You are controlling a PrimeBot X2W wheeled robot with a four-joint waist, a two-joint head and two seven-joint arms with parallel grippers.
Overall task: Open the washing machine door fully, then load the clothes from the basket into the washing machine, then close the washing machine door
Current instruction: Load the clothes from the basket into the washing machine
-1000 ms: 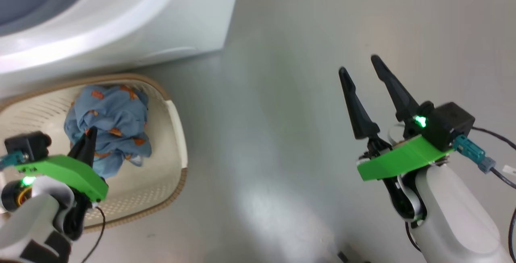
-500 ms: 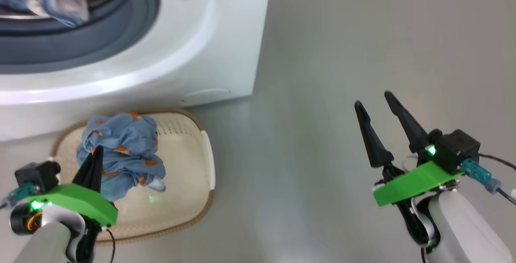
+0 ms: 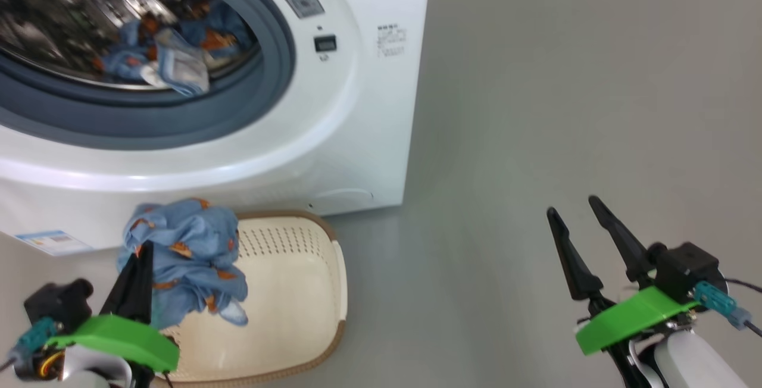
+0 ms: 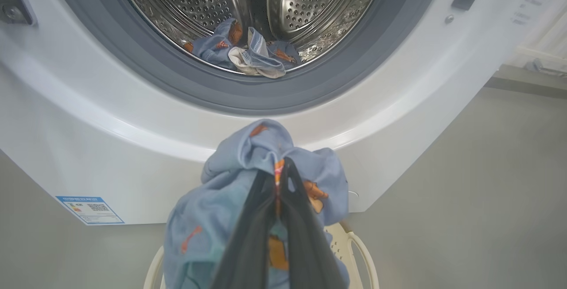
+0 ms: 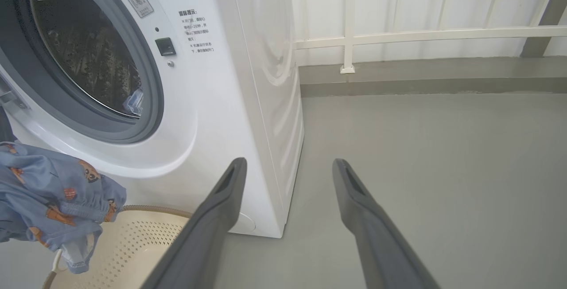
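1. The door stage looks finished. The washing machine (image 3: 357, 108) fills the head view from 9 to 12 o'clock, and its grey gasket (image 3: 280, 78) rings a drum (image 4: 310, 5) mouth with nothing across it.
2. Loading is partly done. A bundle of blue printed clothes (image 3: 172, 60) lies low in the drum at 11 o'clock in the head view, with one cream-lined piece drooping toward the gasket lip.
3. At 7 o'clock the left gripper (image 3: 144, 249) has its fingers pinched tight together on a crumpled blue garment (image 3: 190, 257). The garment hangs over the left half of the basket (image 3: 336, 293). In the left wrist view the drum mouth waits just above it, at 12 o'clock.
4. The basket sits on the floor (image 3: 536, 78) between 6 and 7 o'clock, close against the foot of the machine. Bare cream bottom shows on its right side. The part behind the hanging garment is hidden, so whether anything else remains inside cannot be told.
5. At 4 o'clock the right gripper (image 3: 571, 205) has its fingers spread wide and grips nothing. It sits over bare floor, well apart from the machine.
6. Three things appear to be left: carrying this garment into the drum, checking the basket, and closing the door.
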